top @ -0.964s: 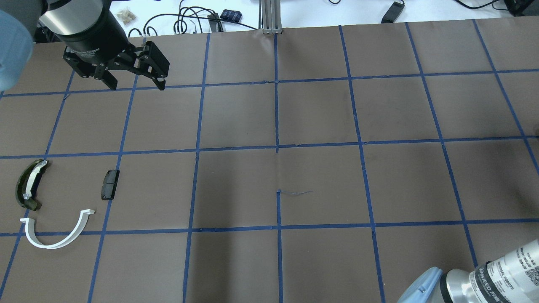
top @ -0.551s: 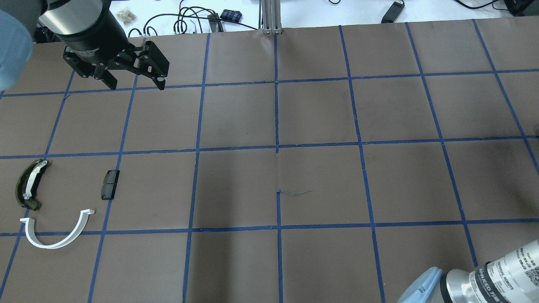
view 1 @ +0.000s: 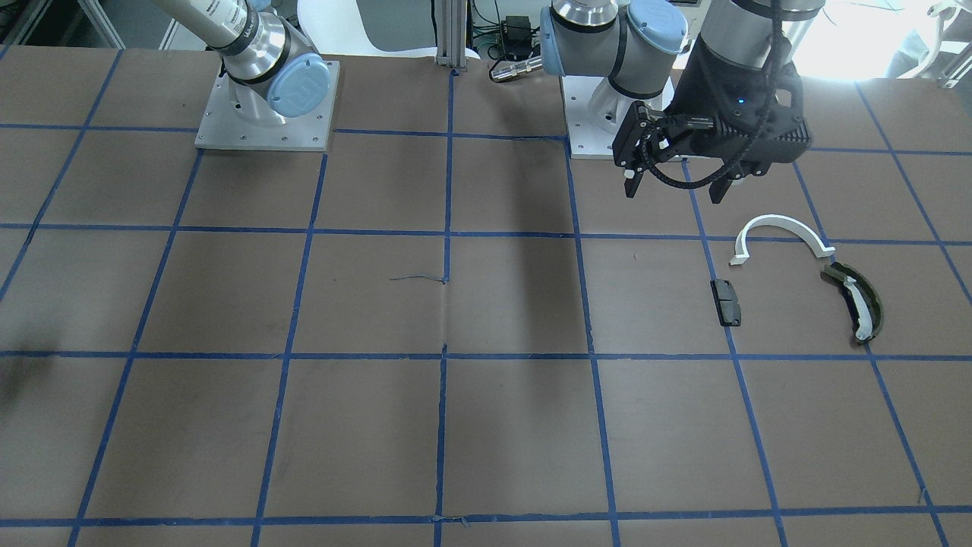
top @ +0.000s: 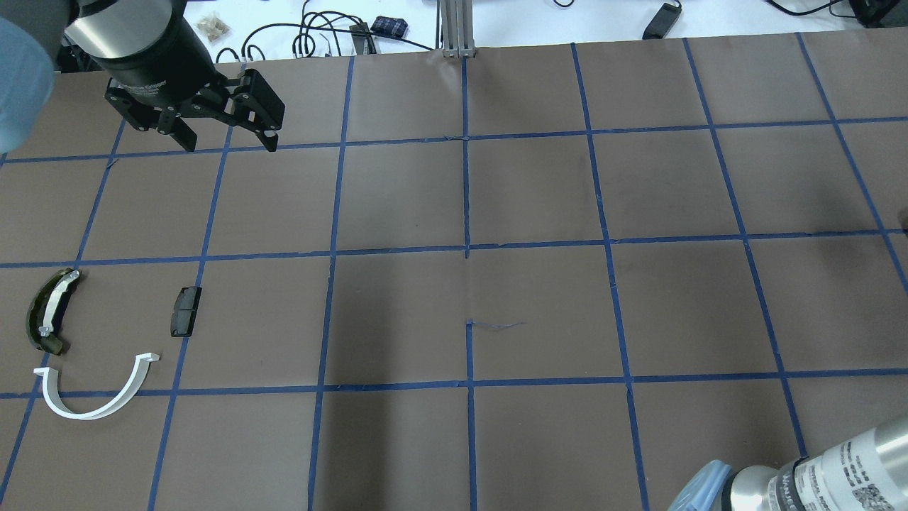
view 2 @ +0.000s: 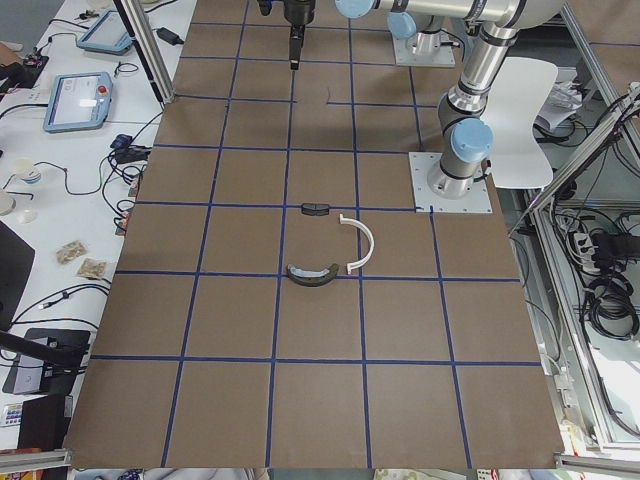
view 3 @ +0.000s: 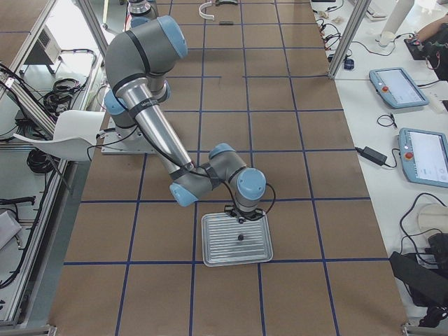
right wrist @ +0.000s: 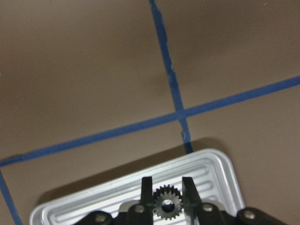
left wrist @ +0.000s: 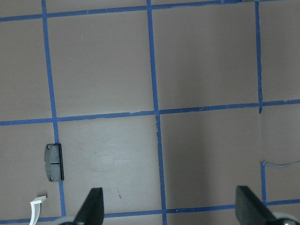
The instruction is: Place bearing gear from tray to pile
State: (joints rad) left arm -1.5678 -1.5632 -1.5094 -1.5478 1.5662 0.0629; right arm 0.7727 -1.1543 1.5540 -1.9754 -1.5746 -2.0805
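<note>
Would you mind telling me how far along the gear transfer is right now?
Done: the right gripper has its fingers against both sides of the bearing gear. In hand: it is over the tray, not carried off yet. Left: bring it across to the pile and release; the left gripper hangs open, empty.

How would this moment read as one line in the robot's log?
right jaws: shut on bearing gear, at tray | left jaws: open, empty | pile: no gear yet
</note>
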